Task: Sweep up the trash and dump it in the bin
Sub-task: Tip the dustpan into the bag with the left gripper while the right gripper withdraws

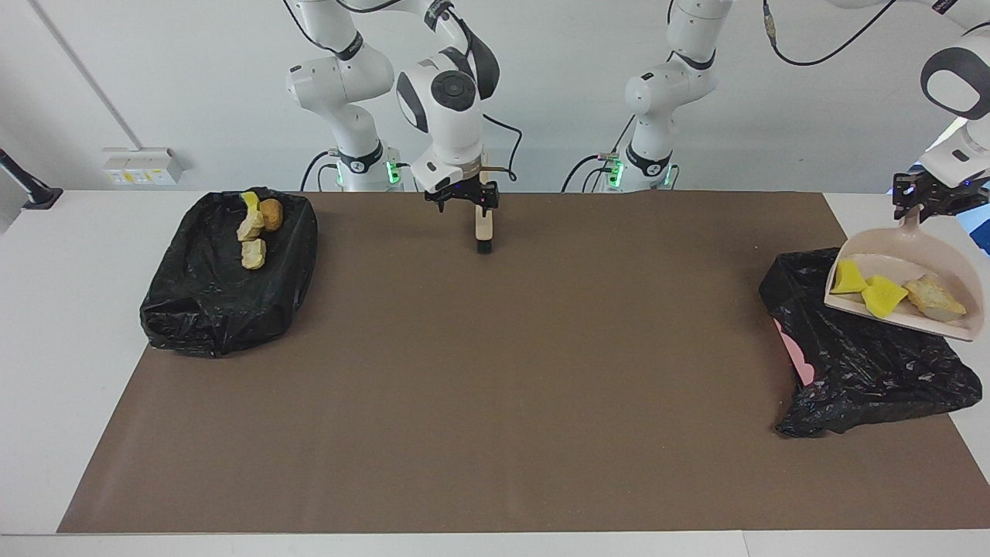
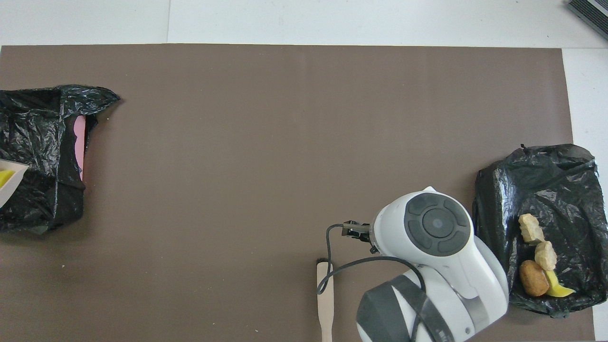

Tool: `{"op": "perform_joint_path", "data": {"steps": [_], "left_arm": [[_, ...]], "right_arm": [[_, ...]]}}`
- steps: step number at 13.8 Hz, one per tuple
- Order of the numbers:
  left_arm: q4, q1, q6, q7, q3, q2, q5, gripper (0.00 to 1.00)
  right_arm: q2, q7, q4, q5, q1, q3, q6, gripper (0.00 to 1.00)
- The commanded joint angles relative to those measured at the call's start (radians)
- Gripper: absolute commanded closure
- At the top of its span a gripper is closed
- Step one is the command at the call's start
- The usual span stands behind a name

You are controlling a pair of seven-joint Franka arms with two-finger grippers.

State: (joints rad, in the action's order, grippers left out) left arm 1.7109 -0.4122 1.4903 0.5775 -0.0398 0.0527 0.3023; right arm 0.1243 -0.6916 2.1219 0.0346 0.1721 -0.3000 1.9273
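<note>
Now | left pincer (image 1: 920, 207) clamps dustpan (image 1: 905, 263) over bag (image 1: 874, 363) | right pincer (image 1: 462, 203) released above brush (image 1: 484, 228)

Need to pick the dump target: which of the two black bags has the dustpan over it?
The bag at the left arm's end, with pink showing at its edge. The left pincer holds the dustpan over it. The other bag already holds four chunks.

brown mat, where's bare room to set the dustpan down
The brown mat is bare between the two black bags, away from the brush at the robots' edge. Crowded only at the bags, under the dustpan.
</note>
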Motion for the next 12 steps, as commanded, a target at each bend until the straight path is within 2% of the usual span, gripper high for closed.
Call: {"op": "perform_joint_path", "data": {"steps": [1, 4, 6, 9, 12], "left_arm": [[-0.008, 0.03, -0.125, -0.182, 0.017, -0.019, 0.026, 1.0], [-0.02, 0.064, -0.217, -0.203, 0.02, -0.016, 0.0, 1.0], [-0.052, 0.061, -0.269, -0.203, 0.02, 0.013, -0.04, 1.0], [-0.164, 0.055, -0.411, -0.2, 0.02, 0.074, -0.06, 1.0], [-0.315, 0.053, -0.527, -0.2, 0.02, 0.154, -0.06, 1.0]], "right_arm": [[-0.015, 0.081, -0.078, -0.024, -0.084, -0.011, -0.036, 0.0], [-0.014, 0.193, -0.141, -0.025, -0.146, 0.025, -0.063, 0.0], [-0.014, 0.265, -0.192, -0.025, -0.132, 0.14, -0.111, 0.0], [-0.005, 0.44, -0.215, -0.053, -0.112, 0.269, -0.14, 0.0], [-0.006, 0.527, -0.295, -0.062, -0.126, 0.337, -0.212, 0.0]]}}
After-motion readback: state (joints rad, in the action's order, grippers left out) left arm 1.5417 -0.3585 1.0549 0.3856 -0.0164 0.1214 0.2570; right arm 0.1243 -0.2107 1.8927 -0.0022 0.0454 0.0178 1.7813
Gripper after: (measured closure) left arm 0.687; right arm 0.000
